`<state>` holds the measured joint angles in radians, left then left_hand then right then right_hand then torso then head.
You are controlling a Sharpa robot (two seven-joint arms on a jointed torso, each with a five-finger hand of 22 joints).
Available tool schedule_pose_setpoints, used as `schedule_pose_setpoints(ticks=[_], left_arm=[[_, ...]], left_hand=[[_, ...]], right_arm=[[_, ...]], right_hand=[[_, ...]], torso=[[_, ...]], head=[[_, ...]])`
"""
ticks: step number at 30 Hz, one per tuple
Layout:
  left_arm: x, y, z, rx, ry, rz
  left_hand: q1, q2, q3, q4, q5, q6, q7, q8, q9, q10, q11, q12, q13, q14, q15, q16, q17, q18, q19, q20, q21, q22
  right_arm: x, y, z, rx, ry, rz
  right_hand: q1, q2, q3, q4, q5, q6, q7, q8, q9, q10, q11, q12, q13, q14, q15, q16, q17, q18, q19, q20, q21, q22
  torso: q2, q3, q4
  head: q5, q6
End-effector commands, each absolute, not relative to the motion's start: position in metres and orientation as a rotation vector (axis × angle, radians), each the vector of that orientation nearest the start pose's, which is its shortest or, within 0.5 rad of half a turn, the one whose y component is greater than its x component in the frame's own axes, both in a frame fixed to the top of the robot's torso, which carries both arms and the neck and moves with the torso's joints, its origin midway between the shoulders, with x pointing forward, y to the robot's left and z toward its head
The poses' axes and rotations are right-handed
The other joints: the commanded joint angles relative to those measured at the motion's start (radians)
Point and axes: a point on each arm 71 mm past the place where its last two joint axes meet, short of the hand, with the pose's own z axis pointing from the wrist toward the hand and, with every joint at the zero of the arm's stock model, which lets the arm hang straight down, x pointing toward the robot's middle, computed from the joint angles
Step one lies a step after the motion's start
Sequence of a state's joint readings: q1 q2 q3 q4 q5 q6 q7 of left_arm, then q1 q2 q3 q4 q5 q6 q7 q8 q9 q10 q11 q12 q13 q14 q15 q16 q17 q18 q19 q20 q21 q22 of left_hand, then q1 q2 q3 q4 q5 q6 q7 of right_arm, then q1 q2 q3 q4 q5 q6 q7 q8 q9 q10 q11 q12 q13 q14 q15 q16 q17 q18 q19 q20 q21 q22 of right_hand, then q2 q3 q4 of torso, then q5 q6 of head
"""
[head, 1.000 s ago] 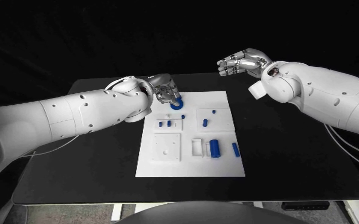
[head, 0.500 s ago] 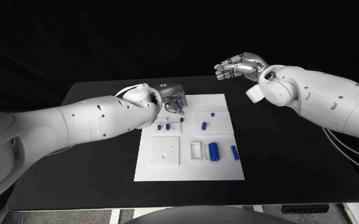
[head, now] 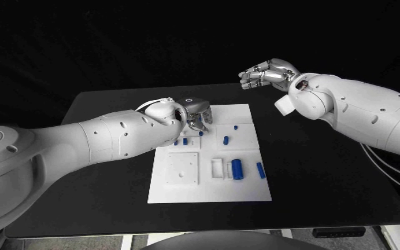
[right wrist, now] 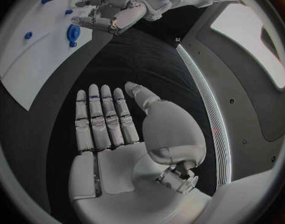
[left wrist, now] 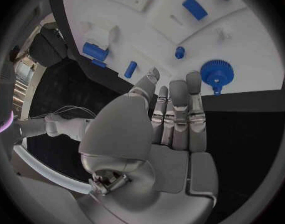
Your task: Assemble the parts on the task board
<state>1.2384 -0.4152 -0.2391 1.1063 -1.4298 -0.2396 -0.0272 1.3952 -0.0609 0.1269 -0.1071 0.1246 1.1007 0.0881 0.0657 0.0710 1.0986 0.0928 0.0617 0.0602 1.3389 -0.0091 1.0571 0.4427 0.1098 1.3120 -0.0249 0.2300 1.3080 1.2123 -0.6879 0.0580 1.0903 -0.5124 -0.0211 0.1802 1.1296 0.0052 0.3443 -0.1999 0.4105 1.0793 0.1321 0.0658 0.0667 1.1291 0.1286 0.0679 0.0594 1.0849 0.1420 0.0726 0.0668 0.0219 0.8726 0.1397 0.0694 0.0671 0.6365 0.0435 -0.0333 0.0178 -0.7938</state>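
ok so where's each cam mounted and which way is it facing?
Head view: on the robot's head, looking down at the black table and white board; both arms, left hand, right hand.
Left wrist view: behind the left hand, facing the board and blue gear.
Right wrist view: behind the right hand, facing the board's edge.
Shared: both wrist views catch the gear.

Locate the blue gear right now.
The blue gear lies on the task board near its far edge, just beyond the left robot hand fingertips; the head view has that robot hand in front of it.
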Motion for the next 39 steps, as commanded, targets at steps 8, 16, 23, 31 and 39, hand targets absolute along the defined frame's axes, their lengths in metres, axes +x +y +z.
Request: schedule_pose_setpoints(ticks=[8,16,23,31,39], left_arm=[[0.523,0.094,-0.261,0.467,1.853,-0.623],[0.525,0.099,-0.265,0.465,1.877,-0.597],[0.528,0.105,-0.268,0.455,1.886,-0.574],[0.531,0.113,-0.27,0.443,1.89,-0.554],[0.533,0.117,-0.272,0.427,1.88,-0.554]], left_hand=[[0.003,-0.003,-0.013,0.005,0.003,-0.004,0.003,-0.003,-0.002,0.01,0.002,-0.004,-0.001,0.009,0.002,-0.002,0.0,0.02,0.013,0.001,-0.002,0.004],[0.002,0.0,-0.015,0.01,0.005,-0.032,0.014,-0.004,-0.006,0.016,0.002,-0.004,-0.001,0.01,0.004,0.002,0.004,0.021,0.013,0.002,-0.004,0.006],[0.005,0.011,0.026,-0.003,0.01,-0.041,0.02,-0.003,-0.007,0.045,-0.005,-0.004,-0.002,0.015,0.001,0.004,0.005,0.024,0.013,0.002,0.001,0.014],[-0.01,0.006,0.076,-0.006,0.012,-0.029,0.025,-0.004,-0.008,0.053,-0.007,-0.004,-0.002,0.015,-0.002,0.001,0.006,0.021,0.01,-0.003,0.009,0.016],[-0.014,0.012,0.117,-0.003,0.02,-0.033,0.017,-0.003,-0.008,0.069,-0.013,-0.004,-0.002,0.029,-0.006,-0.002,0.005,0.023,0.015,-0.005,0.017,0.015]], right_arm=[[0.564,-0.247,-0.173,0.699,1.681,1.261],[0.563,-0.246,-0.172,0.698,1.679,1.266],[0.562,-0.245,-0.171,0.697,1.679,1.27],[0.562,-0.243,-0.171,0.694,1.681,1.275],[0.562,-0.242,-0.171,0.693,1.684,1.278]], right_hand=[[0.001,-0.004,-0.006,0.002,0.005,-0.007,0.002,-0.003,-0.001,-0.005,-0.001,-0.006,-0.001,-0.009,0.0,-0.005,-0.001,0.004,-0.007,0.0,-0.001,-0.001],[0.0,-0.004,-0.007,0.002,0.005,-0.007,0.002,-0.003,-0.001,-0.005,-0.001,-0.006,-0.001,-0.009,0.001,-0.005,-0.001,0.004,-0.007,0.0,-0.001,-0.001],[0.0,-0.004,-0.007,0.002,0.007,-0.007,0.002,-0.003,-0.001,-0.005,0.0,-0.006,-0.001,-0.01,0.001,-0.005,-0.001,0.004,-0.007,0.0,-0.001,-0.001],[0.0,-0.004,-0.005,0.001,0.012,-0.007,0.002,-0.003,-0.001,-0.005,-0.001,-0.006,-0.001,-0.01,0.001,-0.005,-0.001,0.004,-0.008,0.001,-0.001,-0.001],[-0.003,-0.004,-0.007,0.002,0.016,-0.007,0.002,-0.003,-0.001,-0.005,0.0,-0.006,-0.001,-0.01,0.001,-0.005,-0.001,0.005,-0.008,0.001,-0.001,-0.001]], torso=[[0.008,-0.0011,-0.0027],[0.009,-0.0025,-0.0031],[0.009,-0.0023,-0.0026],[0.011,-0.001,-0.0003],[0.01,-0.0021,-0.0036]], head=[[-0.003,-0.001],[-0.007,-0.003],[-0.007,-0.007],[-0.01,-0.012],[-0.01,-0.016]])
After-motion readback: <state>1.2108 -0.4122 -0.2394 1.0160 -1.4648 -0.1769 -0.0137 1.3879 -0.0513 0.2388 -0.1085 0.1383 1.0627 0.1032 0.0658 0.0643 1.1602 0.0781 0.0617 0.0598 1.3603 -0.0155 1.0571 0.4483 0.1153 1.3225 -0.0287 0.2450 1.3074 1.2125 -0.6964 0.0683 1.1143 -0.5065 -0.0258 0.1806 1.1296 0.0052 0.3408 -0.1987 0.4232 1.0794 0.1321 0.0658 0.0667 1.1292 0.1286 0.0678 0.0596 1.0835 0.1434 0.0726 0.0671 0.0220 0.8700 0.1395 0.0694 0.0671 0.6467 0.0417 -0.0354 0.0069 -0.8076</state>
